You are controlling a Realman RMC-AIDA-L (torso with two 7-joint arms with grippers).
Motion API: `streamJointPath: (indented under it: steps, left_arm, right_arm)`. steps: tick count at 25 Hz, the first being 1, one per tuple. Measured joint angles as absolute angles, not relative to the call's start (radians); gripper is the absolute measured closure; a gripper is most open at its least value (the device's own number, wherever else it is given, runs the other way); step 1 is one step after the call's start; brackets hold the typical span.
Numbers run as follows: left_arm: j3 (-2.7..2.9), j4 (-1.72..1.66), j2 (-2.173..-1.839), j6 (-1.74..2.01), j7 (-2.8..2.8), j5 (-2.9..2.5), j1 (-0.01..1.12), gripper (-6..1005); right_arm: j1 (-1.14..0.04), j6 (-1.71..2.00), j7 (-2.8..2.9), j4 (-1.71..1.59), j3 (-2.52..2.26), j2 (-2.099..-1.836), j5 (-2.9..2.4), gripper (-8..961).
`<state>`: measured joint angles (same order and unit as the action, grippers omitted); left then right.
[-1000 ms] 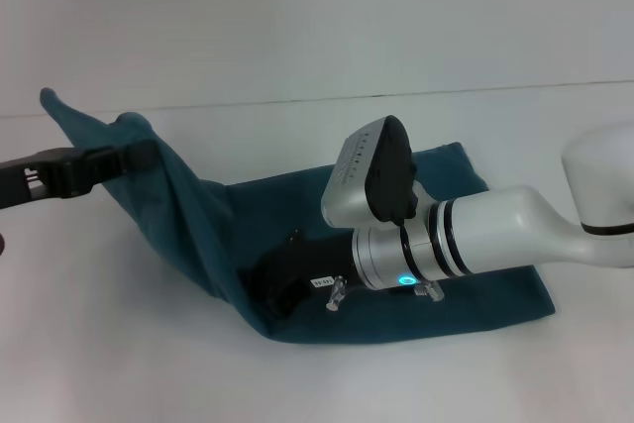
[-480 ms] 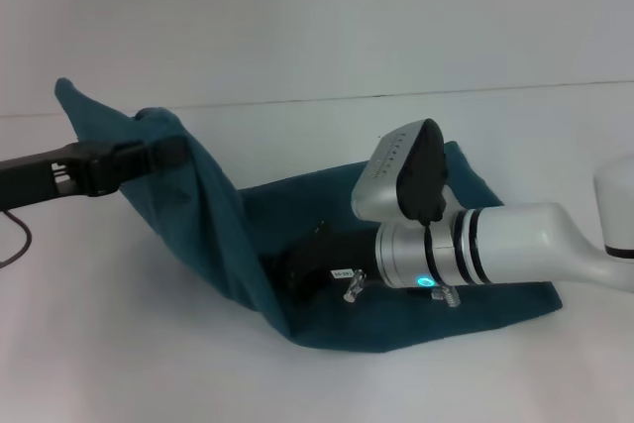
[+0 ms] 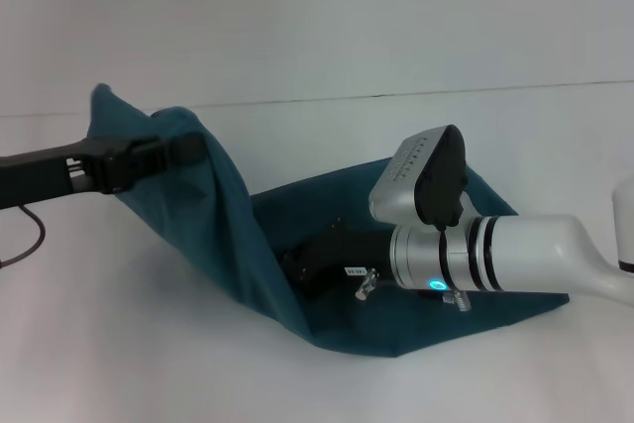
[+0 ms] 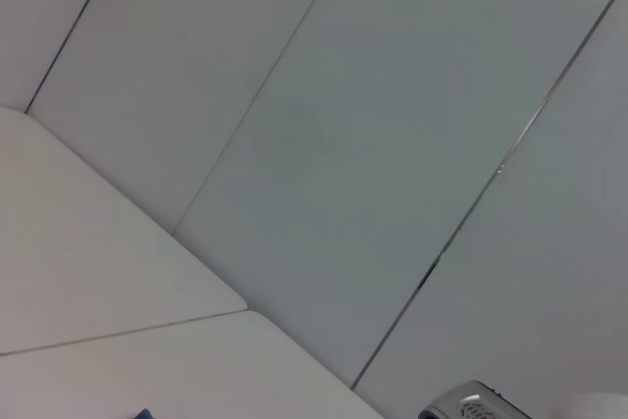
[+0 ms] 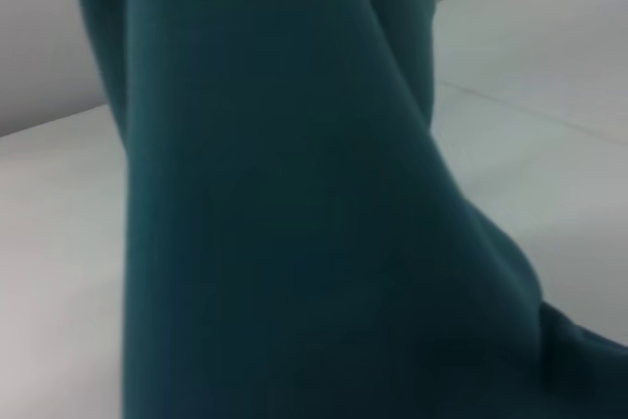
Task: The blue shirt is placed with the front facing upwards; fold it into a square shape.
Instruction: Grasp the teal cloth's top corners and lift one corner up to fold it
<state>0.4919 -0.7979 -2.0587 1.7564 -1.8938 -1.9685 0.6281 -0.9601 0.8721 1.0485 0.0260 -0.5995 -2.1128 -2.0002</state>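
The blue shirt (image 3: 436, 314) lies partly flat on the white table, plain side showing and no lettering in sight. Its left part is lifted into a tall slanted flap (image 3: 213, 215). My left gripper (image 3: 173, 154) comes in from the left and is shut on the top edge of that flap, above the table. My right gripper (image 3: 305, 266) reaches in from the right and rests low on the flat cloth at the foot of the flap. In the right wrist view the raised shirt (image 5: 294, 242) fills most of the picture.
The white table (image 3: 119, 344) stretches around the shirt, with a white wall (image 3: 317, 17) behind it. A thin black cable (image 3: 28, 245) hangs at the far left. The left wrist view shows wall panels (image 4: 324, 144) and a part of the right arm (image 4: 471, 407).
My left gripper has carried the lifted flap slightly to the right, still at the left of the flat part. The right arm has also shifted right and slightly nearer, still low on the cloth.
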Motion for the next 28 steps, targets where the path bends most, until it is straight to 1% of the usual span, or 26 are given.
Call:
streamJointPath:
  steps: [8,16,28]
  left_arm:
    - [0.492,-0.798,-2.059,1.758,-1.894,-1.968,0.621,966]
    - [0.493,-0.798,-2.059,1.773,-1.894,-1.967,0.628,967]
    - [0.495,-0.799,-2.051,1.759,-1.893,-1.959,0.650,966]
  right_arm:
    - [-0.972,0.852,1.048,0.005,-0.591,-2.110,-2.004,954]
    - [-1.012,0.839,1.047,0.031,-0.625,-2.118,-2.013,954]
    - [-1.052,0.822,0.974,0.131,-0.615,-2.121,-2.012,953]
